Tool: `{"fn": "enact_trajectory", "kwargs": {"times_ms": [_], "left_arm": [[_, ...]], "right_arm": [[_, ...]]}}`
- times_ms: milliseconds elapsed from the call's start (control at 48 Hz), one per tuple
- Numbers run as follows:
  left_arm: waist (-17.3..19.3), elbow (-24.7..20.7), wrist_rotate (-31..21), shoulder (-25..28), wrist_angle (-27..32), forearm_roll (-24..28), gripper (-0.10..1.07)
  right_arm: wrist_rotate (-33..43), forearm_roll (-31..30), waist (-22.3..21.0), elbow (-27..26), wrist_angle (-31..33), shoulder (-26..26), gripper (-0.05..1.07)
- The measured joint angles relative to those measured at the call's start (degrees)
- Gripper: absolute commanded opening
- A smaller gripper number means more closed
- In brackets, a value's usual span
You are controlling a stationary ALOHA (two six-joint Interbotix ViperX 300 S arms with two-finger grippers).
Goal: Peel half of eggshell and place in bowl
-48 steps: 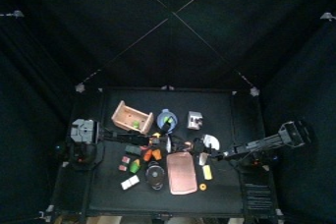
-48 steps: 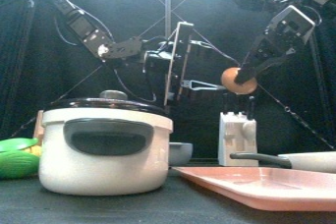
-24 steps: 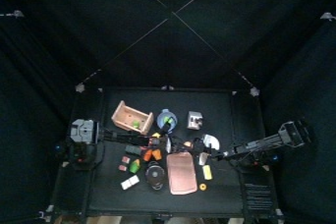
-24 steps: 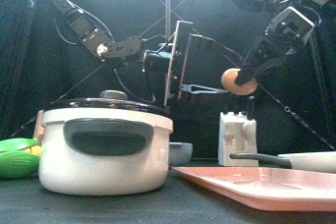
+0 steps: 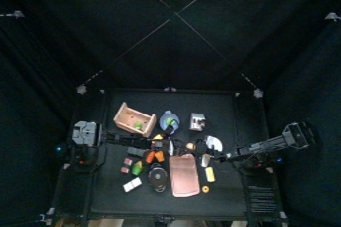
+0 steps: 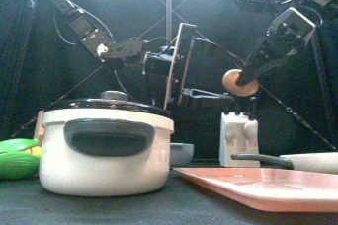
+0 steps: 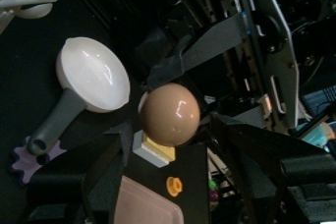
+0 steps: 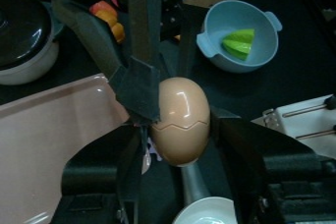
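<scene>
Your right tool (image 8: 168, 135) grips the tan egg (image 8: 182, 118) by its sides, held high above the pink tray (image 6: 271, 187). Your left tool (image 6: 176, 66) stands spread wide just beside the egg, grasping nothing.

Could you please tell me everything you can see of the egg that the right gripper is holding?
The egg is tan and smooth, like plastic, with a jagged zigzag seam around its middle where two shell halves meet; both halves look still joined. It is clamped between the right gripper's two black jaws and held in the air, well above the table, as the front view shows. Nothing else touches it.
</scene>
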Motion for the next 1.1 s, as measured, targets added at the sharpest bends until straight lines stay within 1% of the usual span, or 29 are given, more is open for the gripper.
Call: {"fn": "enact_trajectory", "kwargs": {"times_ms": [167, 375, 688, 771, 958, 1042, 1104], "left_arm": [[0.00, -0.26, -0.09, 0.35, 0.00, 0.00, 0.94], [0.00, -0.79, 0.00, 0.35, -0.18, 0.00, 0.87], [0.09, -0.79, 0.00, 0.35, -0.18, 0.00, 0.83], [0.09, -0.70, 0.00, 0.35, -0.18, 0.00, 0.80], [0.09, -0.70, 0.00, 0.35, -0.09, 0.00, 0.66], [0.09, -0.53, 0.00, 0.35, -0.09, 0.00, 0.61], [0.09, -0.44, 0.00, 0.35, -0.09, 0.00, 0.60]], "right_arm": [[0.09, 0.09, 0.00, 0.00, -0.09, 0.00, 0.60], [0.09, 0.09, 0.18, 0.00, -0.18, 0.00, 0.60], [0.09, 0.18, 0.18, 0.00, -0.18, 0.00, 0.60], [0.09, 0.18, 0.18, 0.00, -0.18, 0.00, 0.60], [0.18, 0.44, 0.18, 0.35, -0.26, 0.44, 0.63], [0.09, 0.35, 0.18, 0.26, -0.35, 0.79, 0.67], [0.09, 0.35, 0.18, 0.35, -0.35, 0.88, 0.70]]}}
